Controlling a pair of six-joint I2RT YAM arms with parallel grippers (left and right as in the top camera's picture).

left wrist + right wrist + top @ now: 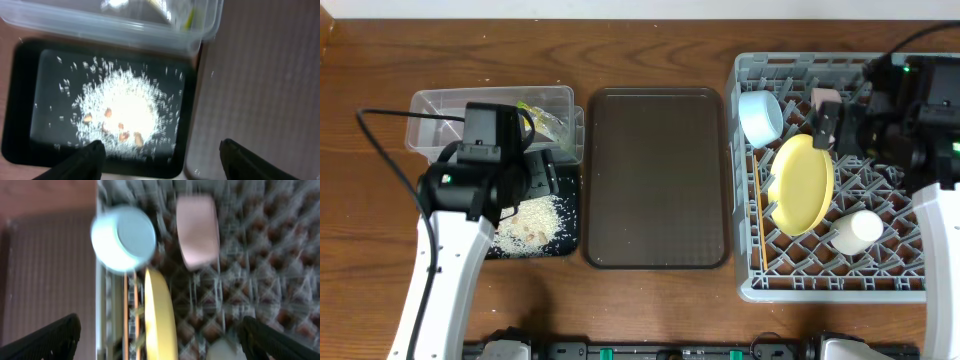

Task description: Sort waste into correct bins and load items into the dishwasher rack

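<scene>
Overhead, the dishwasher rack (840, 285) fills the 3 o'clock side of the table (650, 40). The brown tray (657, 178) lies at the centre, and the two bins sit at 9 o'clock. The clear tub (445, 105) lies toward 12 o'clock from the black bin (572, 225), and their edges meet. The yellow-green wrapper (548, 120) lies in the tub's 3 o'clock end. Rice scraps (532, 225) are heaped in the black bin, and the left wrist view shows a few brownish bits among them. In that view the left gripper (162, 157) hangs over the bin's 6 o'clock rim, its jaws spread wide with nothing between them.

Inside the rack, the light blue bowl (760, 117) rests tipped near the 10 o'clock corner. The small pale cup (825, 98) lies near it, toward 2 o'clock. The yellow plate (802, 183) stands on edge among the pegs, left of the rack's middle, with the white bowl (857, 231) at its 4 o'clock. The chopsticks (761, 225) lie along the rack's 9 o'clock wall, just beside the plate. The right gripper (162, 340) hovers above the rack, its fingers far apart and holding nothing. The right wrist view is blurred.
</scene>
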